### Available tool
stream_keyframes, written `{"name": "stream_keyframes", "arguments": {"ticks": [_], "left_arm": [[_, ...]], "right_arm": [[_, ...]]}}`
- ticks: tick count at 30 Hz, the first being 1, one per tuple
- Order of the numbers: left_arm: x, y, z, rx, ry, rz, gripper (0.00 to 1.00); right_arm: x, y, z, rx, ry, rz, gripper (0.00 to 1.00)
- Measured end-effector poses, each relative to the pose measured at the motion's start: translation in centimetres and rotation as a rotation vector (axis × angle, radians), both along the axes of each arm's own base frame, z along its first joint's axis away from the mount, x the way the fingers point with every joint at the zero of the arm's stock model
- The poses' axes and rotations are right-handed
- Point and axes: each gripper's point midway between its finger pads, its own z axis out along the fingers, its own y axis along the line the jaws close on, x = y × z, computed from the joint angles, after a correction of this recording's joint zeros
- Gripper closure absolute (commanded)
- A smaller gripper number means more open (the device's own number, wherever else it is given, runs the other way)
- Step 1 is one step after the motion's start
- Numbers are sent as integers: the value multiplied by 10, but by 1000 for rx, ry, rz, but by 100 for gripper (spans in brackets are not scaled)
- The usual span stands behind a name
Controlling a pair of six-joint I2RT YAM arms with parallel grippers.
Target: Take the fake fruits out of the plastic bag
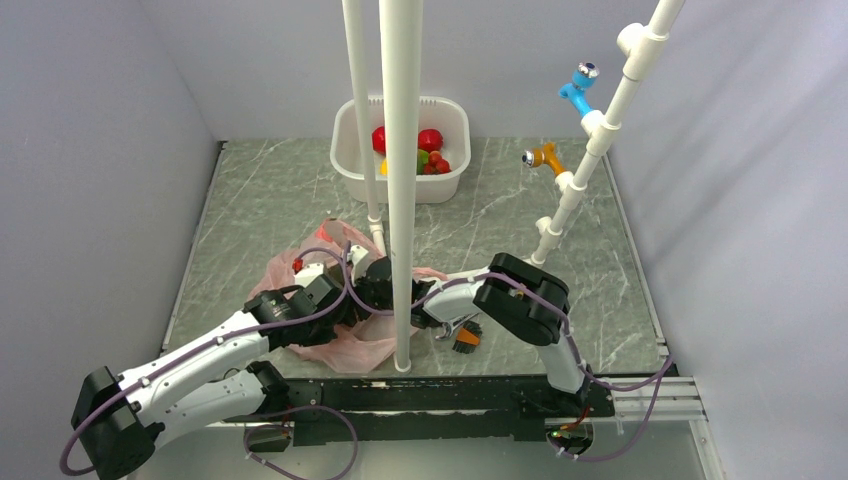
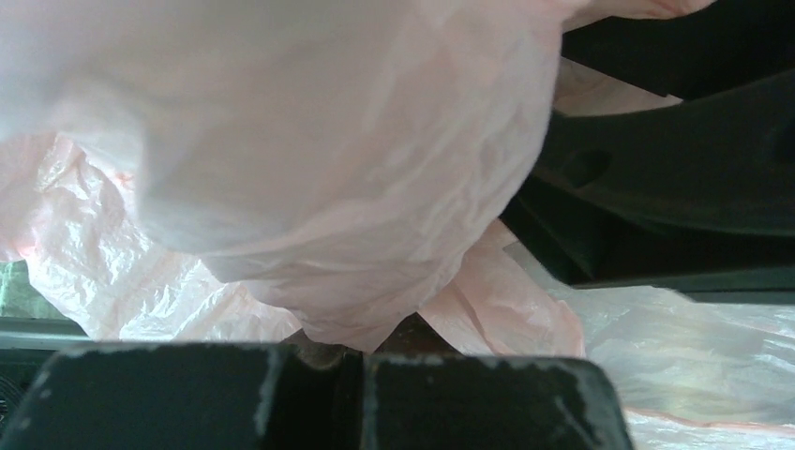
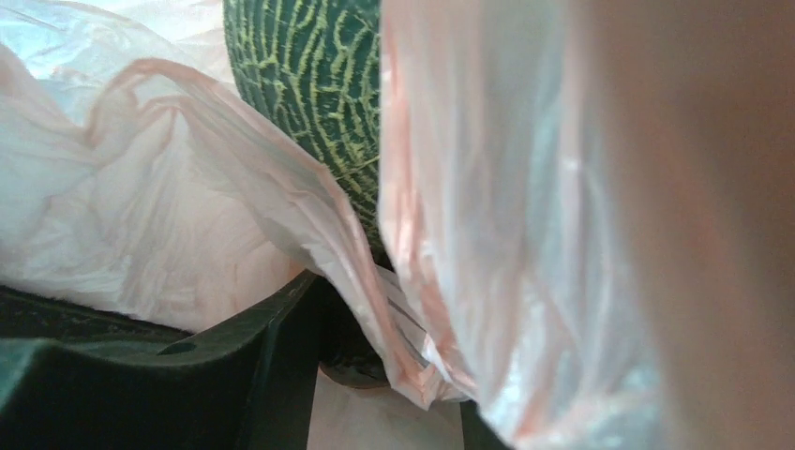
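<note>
Now the left hand [image 2: 361, 354]: its fingers are lying pressed together at the bottom of its own view, seemingly pinching a fold of the plastic bag [image 2: 309, 169]; seen from above, this hand [image 1: 325, 293] is sitting on the bag's near-left part
Right hand [image 3: 389, 384]: its fingers are standing spread, one dark finger [image 3: 159, 375] showing low on the left, the other mostly veiled by pink film; from above, it [image 1: 378, 283] is reaching in from the right, close beside the left hand
Plastic bag [image 1: 345, 345]: is lying crumpled on the tabletop [image 1: 260, 190] near the arm bases, its film draping across both wrist views
Dull-green ball [image 3: 300, 94]: is sitting inside the bag just ahead of the right hand's fingers, a fold of film crossing in front of it; nothing is gripping it
Red piece [image 1: 297, 265]: is showing at the bag's far-left edge; inside or beside, I cannot tell
Other fake fruits [image 1: 430, 140]: are lying in the white tub [image 1: 345, 150], well apart from the bag
Orange-handled tool [image 1: 466, 340]: is lying just right of the bag, under the right arm
Step in hand: the left hand is probably anchoring the bag while the right is going in for the dark, round fruit between its fingers
Next move: is calling for the spread fingers getting past the fold and closing on the dark fruit between them, not on film
</note>
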Motion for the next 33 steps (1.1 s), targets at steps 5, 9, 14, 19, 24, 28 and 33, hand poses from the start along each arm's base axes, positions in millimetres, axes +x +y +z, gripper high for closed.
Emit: {"name": "stream_keyframes", "arguments": {"ticks": [5,9,14,19,24,28,33], "left_arm": [[-1,1,1,-7,-6,1,100],[-1,2,2,-9,-13,8,100],[0,5,2,3,-22,16,100],[2,6,3,5,-32,20,100],[3,7,4,7,-42,23,100],[3,8,4,6,-46,24,100],[1,9,2,9,-44,24,100]], "right_arm": [[1,-5,13,17,32,-5,80],[6,-16,27,42,60,-19,85],[8,-30,46,78,84,-25,87],[-2,-45,57,112,144,0,89],[-3,-67,66,156,235,-6,90],[17,-87,86,203,256,-49,90],[48,-108,141,260,148,-105,90]]}}
